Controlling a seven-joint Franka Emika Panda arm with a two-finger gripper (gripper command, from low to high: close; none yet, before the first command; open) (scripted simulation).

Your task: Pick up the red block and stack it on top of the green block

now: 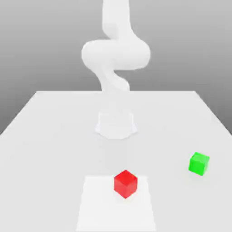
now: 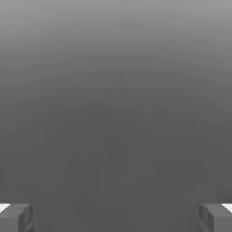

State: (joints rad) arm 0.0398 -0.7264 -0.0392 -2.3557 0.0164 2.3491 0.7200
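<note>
Nearest us in the exterior view sits the red block (image 1: 125,183), a small plain cube in flat, uniform red. It rests on a paler square patch (image 1: 97,204) of the table (image 1: 45,127), close to the patch's far edge. We see it turned corner-on, one vertical edge facing us, so two side faces and the top show. As a cube it has no long axis we can name. We read no writing or label on it.

At about two o'clock from it, well apart, the green block (image 1: 199,163) stands on the bare table, the same shape and also plain.

Farther back, at twelve o'clock, the white arm (image 1: 115,54) rises from its round base (image 1: 116,124).

In the hand view the gripper (image 2: 116,217) holds nothing; its fingers (image 2: 16,217) stand spread wide.
</note>
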